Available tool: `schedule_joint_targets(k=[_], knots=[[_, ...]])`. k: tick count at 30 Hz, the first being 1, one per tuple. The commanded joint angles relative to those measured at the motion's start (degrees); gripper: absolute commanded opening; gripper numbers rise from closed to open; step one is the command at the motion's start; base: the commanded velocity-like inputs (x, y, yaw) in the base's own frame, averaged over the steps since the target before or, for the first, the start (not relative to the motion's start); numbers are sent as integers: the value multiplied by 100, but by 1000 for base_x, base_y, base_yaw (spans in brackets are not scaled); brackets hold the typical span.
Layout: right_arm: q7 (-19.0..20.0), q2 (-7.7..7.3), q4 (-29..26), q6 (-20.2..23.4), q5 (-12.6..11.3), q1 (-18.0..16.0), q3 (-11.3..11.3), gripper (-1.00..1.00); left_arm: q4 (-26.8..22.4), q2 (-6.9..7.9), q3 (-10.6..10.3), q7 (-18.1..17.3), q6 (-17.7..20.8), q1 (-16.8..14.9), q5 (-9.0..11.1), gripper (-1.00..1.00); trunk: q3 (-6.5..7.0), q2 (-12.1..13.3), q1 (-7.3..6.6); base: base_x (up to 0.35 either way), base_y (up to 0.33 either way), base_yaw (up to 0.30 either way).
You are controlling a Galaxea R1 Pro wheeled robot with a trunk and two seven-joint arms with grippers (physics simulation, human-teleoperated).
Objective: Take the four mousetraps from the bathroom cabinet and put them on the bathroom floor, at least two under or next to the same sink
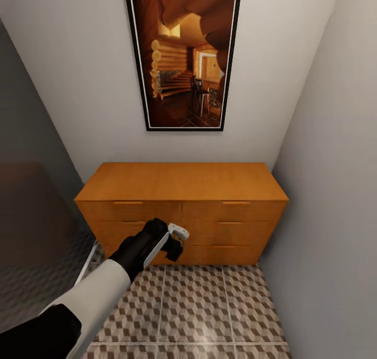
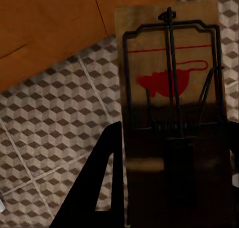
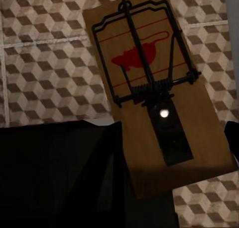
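The cabinet (image 1: 183, 212) spans nearly the whole alcove, its right end tight against the right wall (image 1: 335, 191), so nothing passes beside it there. Its top is bare under the framed picture (image 1: 183, 55). The bathroom floor (image 1: 209, 306) in front lies open. A dim bulk, perhaps a shower screen (image 1: 31, 233), crowds the left side.

One tan mousetrap (image 2: 172, 113) sits in the left claw (image 1: 175, 242), another mousetrap (image 3: 149, 88) in the right.
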Motion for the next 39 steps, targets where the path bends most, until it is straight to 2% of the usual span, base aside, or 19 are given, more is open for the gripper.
schedule_joint_targets(k=[1, 2, 3, 4, 9, 11, 12, 13, 14, 15, 19, 26, 27, 31, 32, 34, 36, 39], knots=[[-12, 1, 5, -21, -57, -6, 49, -100, 258, -1, -14, 9, -17, -7, 18, -100, -9, -9, -1, -271, 137, 0], [-12, 1, 5, -21, -57, -6, 49, -100, 359, -4, -14, 8, -58, -5, 19, -100, -9, -9, -1, -251, 121, 0], [-17, 1, 5, -21, -57, -7, 49, -100, 719, -15, -16, 6, -332, 18, 24, -100, -9, -9, -1, -145, 65, 0], [-20, 1, 5, -21, -57, -8, 49, -100, 1136, -24, -18, 5, -795, 77, 30, -100, -9, -9, -1, -74, 33, 0], [-18, -18, -2, -22, -54, -5, 49, -100, 2852, -32, -15, -60, -2595, 385, 38, -100, -9, -9, -1, -23, 11, 0], [-16, -27, -8, -30, -50, -5, 49, -100, 3554, -31, -14, -74, -3445, 575, 40, -100, -9, -9, -1, -4, 2, 0], [-15, -30, -10, -38, -49, -5, 49, -100, 4045, -27, -14, -79, -4138, 730, 40, -100, -9, -9, -1, -2, 1, 0], [-15, -32, -14, -43, -49, -5, 49, -100, 4283, -21, -14, -81, -4559, 844, 40, -100, -9, -9, -1, -1, 0, 0], [-14, -33, -19, -54, -49, -6, 49, -100, 4426, -4, -11, -79, -4918, 986, 41, -100, -9, -9, -1, 0, 0, 0], [-14, -33, -48, -65, -48, -6, 49, -100, 4546, 61, -8, -77, -5322, 1258, 38, -100, -9, -9, -1, 0, 0, 0], [-14, -49, -238, -64, -28, 0, 49, -100, 4651, 281, -6, -66, -5866, 1851, 33, -100, -9, -9, -1, 0, 0, 0], [-48, -202, -612, 17, 76, -2, 48, -100, 4671, 699, -5, -28, -6874, 2722, 56, -100, -9, -9, -1, 0, 0, 0], [-68, -220, -650, 98, 79, -4, 48, -100, 4672, 772, -5, -26, -7018, 2822, 60, -100, -9, -9, -1, 0, 0, 0], [-164, -333, -1055, 853, 83, -18, 48, -100, 4676, 1063, 8, -4, -8015, 3221, 140, -100, -9, -9, -1, 0, 0, 0], [-183, -389, -1282, 1060, 88, -20, 47, -100, 4674, 1122, 21, 0, -8251, 3355, 273, -100, -9, -9, -1, 0, 0, 0], [-206, -438, -1457, 1227, 88, -23, 45, -100, 4675, 1176, 61, 1, -8379, 3453, 538, -100, -9, -9, -1, 0, 0, 0], [-250, -476, -1630, 1385, 91, -24, 42, -100, 4676, 1262, 124, -2, -8503, 3562, 1104, -100, -9, -9, -1, 0, 0, 0], [-373, -518, -1777, 1514, 92, -25, 41, -100, 4680, 1432, 158, -4, -8791, 3689, 2174, -100, -9, -9, -1, 0, 0, 0]])
